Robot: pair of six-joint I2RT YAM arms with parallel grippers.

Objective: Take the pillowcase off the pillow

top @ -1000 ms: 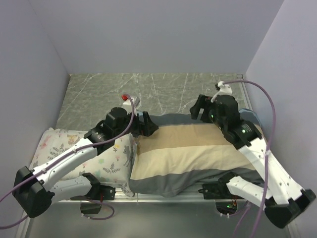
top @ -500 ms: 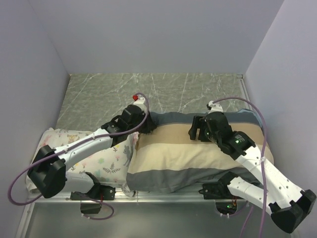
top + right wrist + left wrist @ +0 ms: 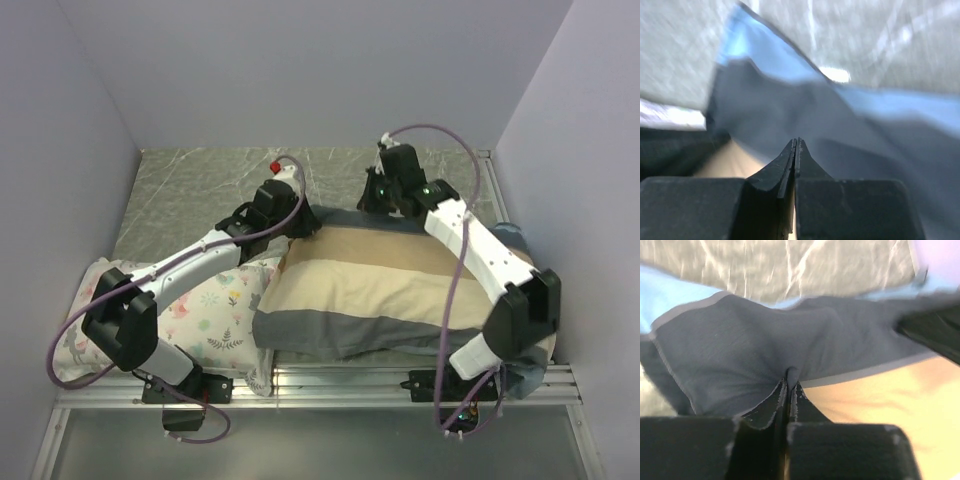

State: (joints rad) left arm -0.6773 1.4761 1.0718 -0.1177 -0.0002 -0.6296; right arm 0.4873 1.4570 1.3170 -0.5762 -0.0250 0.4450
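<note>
Left gripper (image 3: 790,385): fingers pressed together, pinching a small fold of the pillowcase (image 3: 370,290) in its grey far band. Right gripper (image 3: 796,144): fingers closed tight, tips just above the same grey band; whether cloth is caught, cannot tell. Pillowcase: grey, cream and tan stripes, plump, lying across the table (image 3: 200,190) beside a floral pillow (image 3: 215,310). Both arms stretch forward to its far edge.
</note>
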